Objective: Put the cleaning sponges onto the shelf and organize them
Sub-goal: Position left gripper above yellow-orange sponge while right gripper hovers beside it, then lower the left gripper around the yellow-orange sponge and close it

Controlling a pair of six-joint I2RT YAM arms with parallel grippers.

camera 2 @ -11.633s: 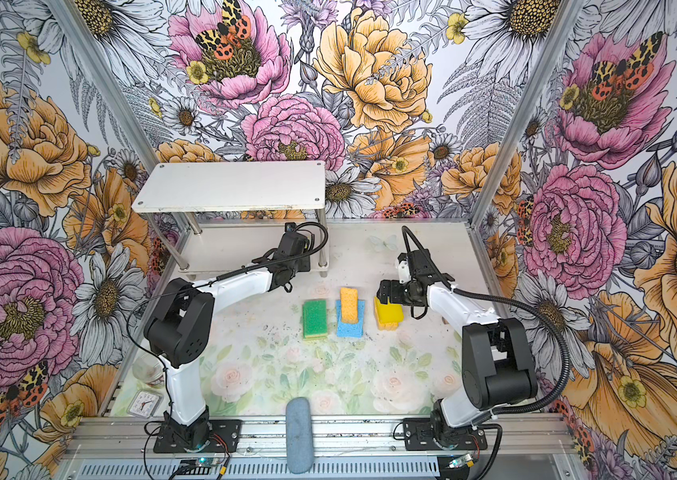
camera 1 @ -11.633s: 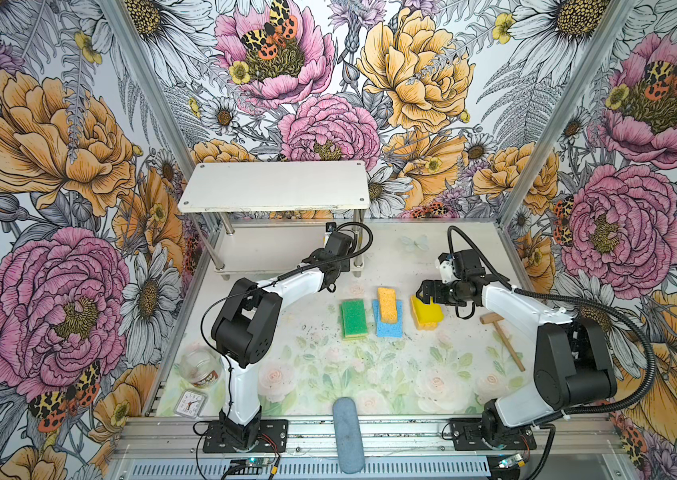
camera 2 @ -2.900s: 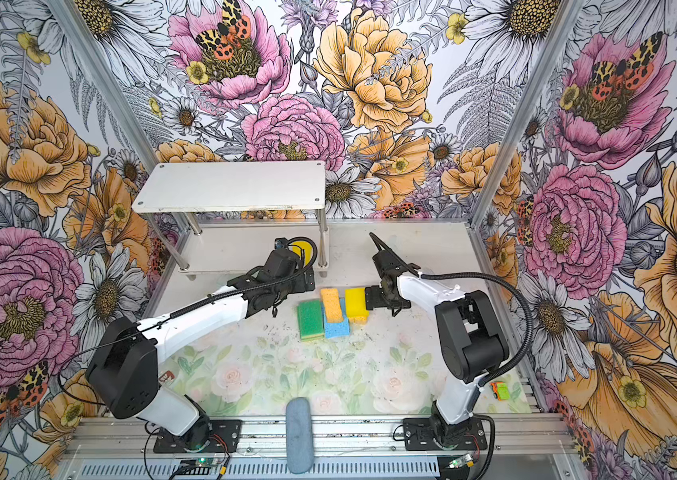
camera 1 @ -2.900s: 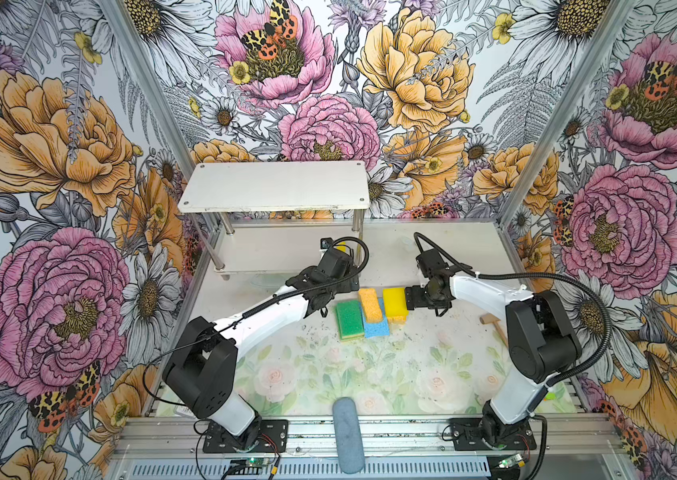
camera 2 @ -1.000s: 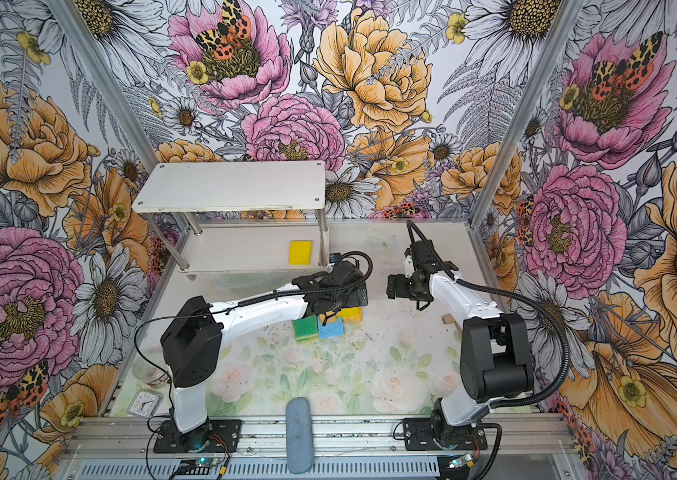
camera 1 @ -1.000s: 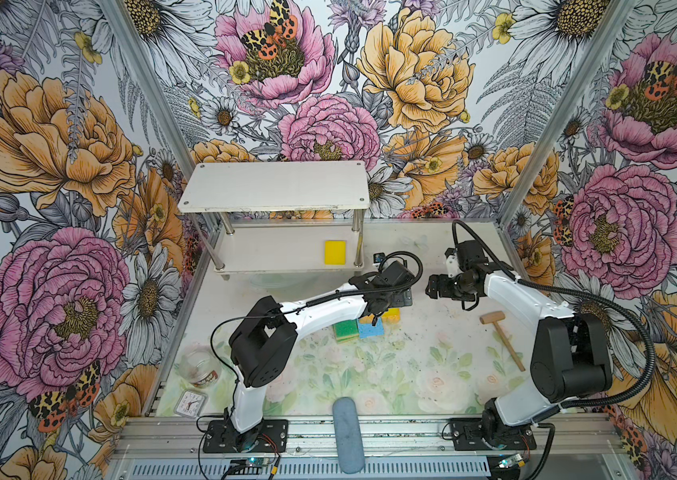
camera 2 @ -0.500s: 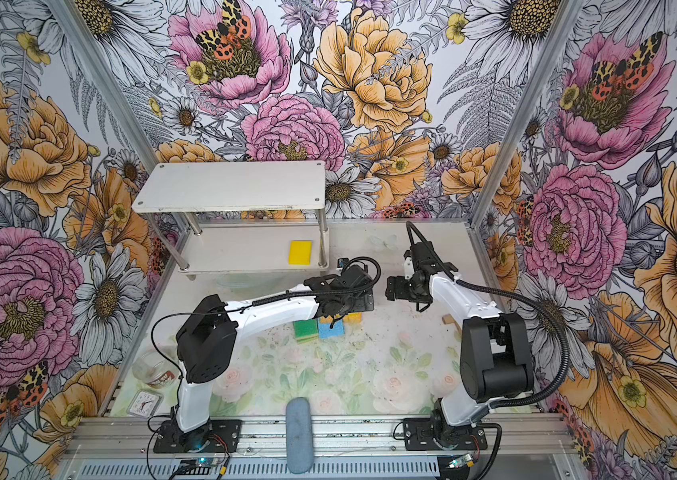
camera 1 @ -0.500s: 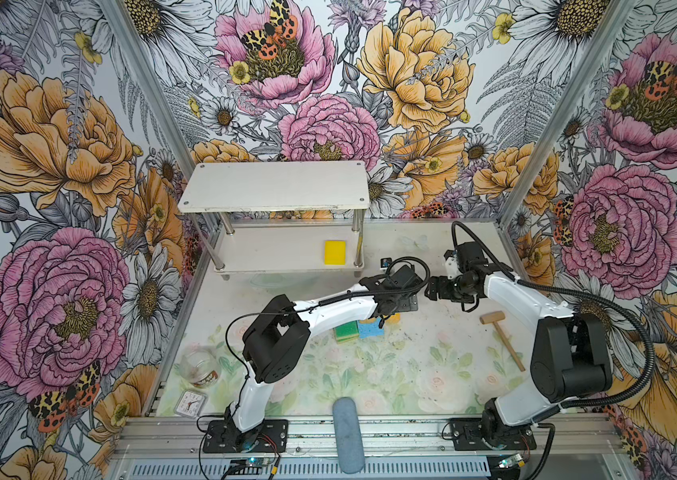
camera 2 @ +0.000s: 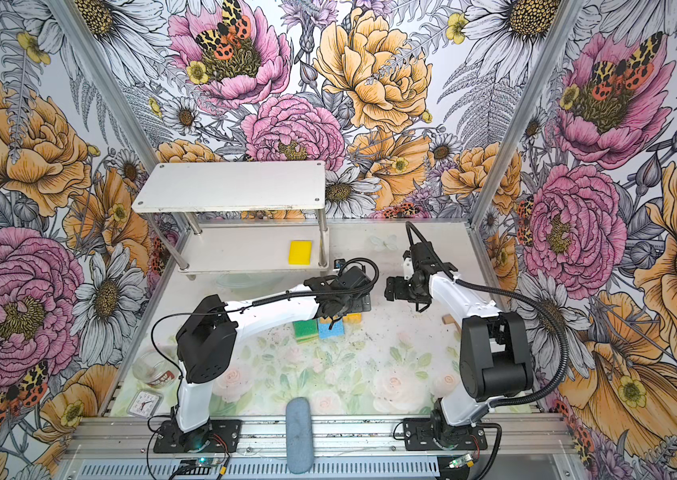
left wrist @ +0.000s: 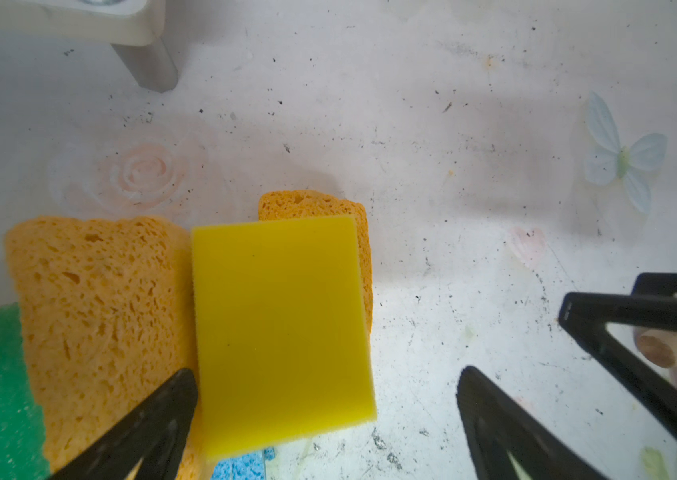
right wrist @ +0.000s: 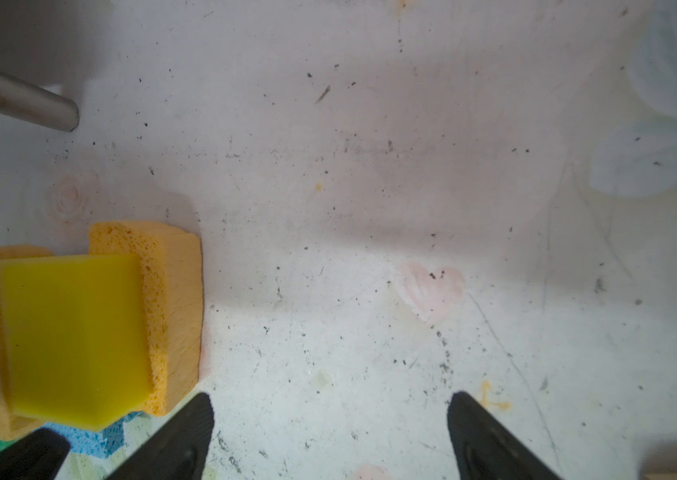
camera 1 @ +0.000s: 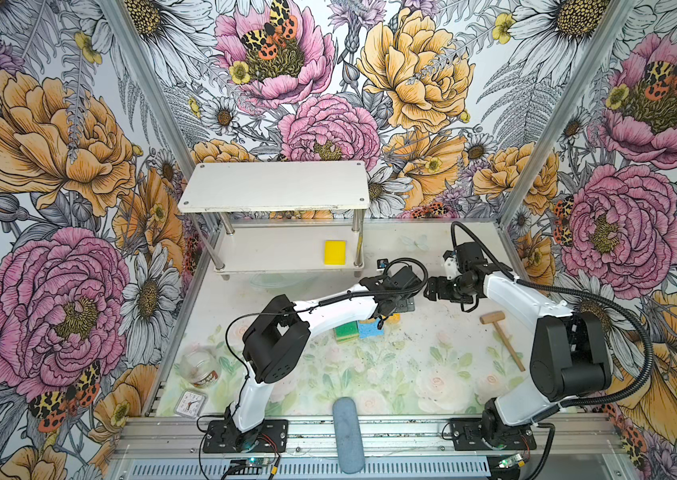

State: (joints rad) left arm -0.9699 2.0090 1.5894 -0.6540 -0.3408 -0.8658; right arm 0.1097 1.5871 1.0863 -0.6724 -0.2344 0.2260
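Wooden mallet near the fingers of the right gripper; grey-blue cylinder, glass jar, clock well apart.

Lower board of the shelf lies open along its left and middle, obstructed at the right end by a yellow sponge just beside the front right post; above the sponge pile, passage is narrowed by the left gripper and right gripper standing close together.

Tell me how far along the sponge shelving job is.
Done: one yellow sponge lies on the lower board of the shelf. In hand: nothing; the open left end effector hovers over the second yellow sponge. Left: that one plus the orange sponges, green sponge and blue sponge.
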